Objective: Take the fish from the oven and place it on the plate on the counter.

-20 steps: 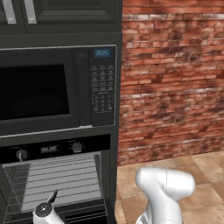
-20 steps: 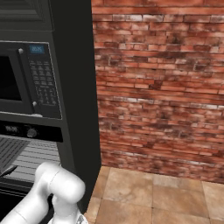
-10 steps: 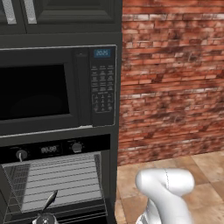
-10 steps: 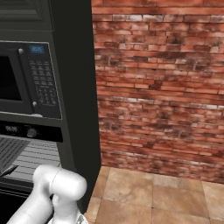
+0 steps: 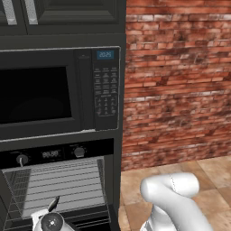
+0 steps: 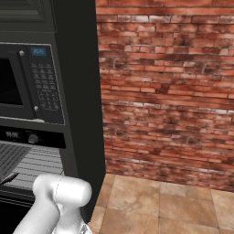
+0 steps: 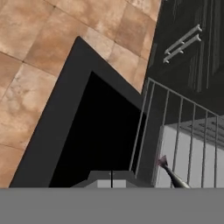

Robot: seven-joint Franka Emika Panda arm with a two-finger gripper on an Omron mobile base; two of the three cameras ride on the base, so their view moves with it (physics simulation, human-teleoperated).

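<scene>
Jaws pinched shut at the mouth of the open oven (image 5: 58,180), empty, beside the fish (image 5: 53,204), a thin dark sliver jutting above the wire rack (image 5: 63,187). Light, stiff and likely slick, it looks best held mid-body, where the narrow form gives the pads most purchase.

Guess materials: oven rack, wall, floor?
Oven rack: looks like bare metal wire, light grey, thin parallel bars with gaps.
Wall: looks like rough matte red brick, uneven tones, pale mortar lines.
Floor: seems tan stone or ceramic tile, mottled, square joints; which of the two is unclear.
</scene>
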